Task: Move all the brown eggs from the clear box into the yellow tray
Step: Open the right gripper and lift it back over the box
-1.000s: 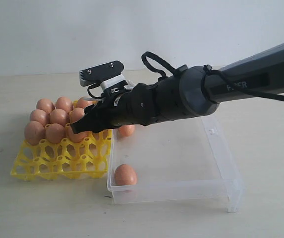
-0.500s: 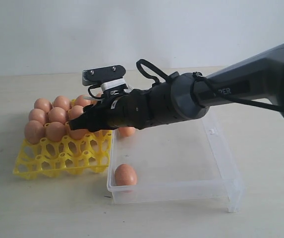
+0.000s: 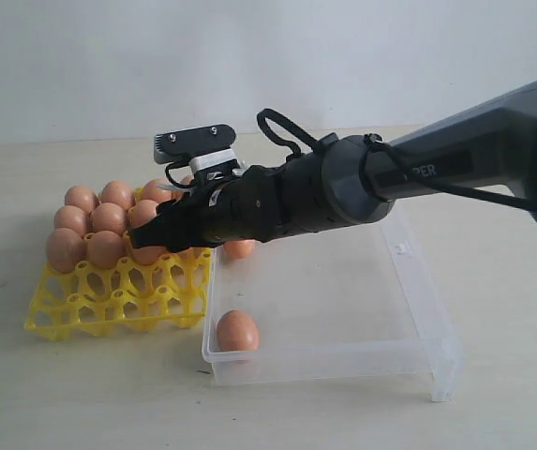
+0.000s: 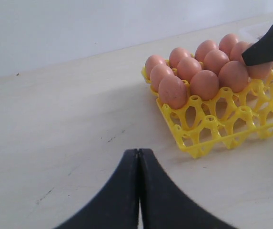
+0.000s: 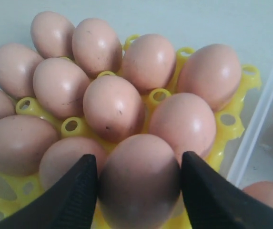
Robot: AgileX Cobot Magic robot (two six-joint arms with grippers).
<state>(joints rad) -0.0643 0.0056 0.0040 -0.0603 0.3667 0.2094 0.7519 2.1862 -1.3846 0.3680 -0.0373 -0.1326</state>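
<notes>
writing: white letters ending in "PER" on the dark grey shell of the right arm [image 3: 474, 150]; the start of the word is covered by a black cable [image 3: 277, 127]
right gripper [image 5: 140, 174]: black fingers [image 5: 74, 191] parted wide and clamped on one egg, one finger on each side of it
held egg [image 5: 140, 186]: low over the yellow tray [image 3: 109, 305] at the side nearest the clear box [image 3: 334, 361], just beside the seated eggs; whether it rests in a cup cannot be told
left gripper [image 4: 138, 191]: closed tight, fingers pressed together with nothing between them, high over the table [image 3: 81, 394], well apart from the tray
tray position: on the table just left of the box in the exterior view, its corner close to the box wall; touching or not cannot be told
brown eggs [image 3: 109, 217] in tray: packed in the far rows, close against each other; the near rows of cups stand open
eggs in box: one [image 3: 237, 330] by the near left corner, another [image 3: 240, 248] at the far left, half hidden behind the right arm
box: low transparent walls, floor mostly bare, small latch tab [image 3: 399, 248] on the right wall
in the way: the right arm stretches across the box from the right and covers the tray's right edge
open room: pale table in front of tray and box and to the right; plain white wall [image 3: 249, 56] behind
</notes>
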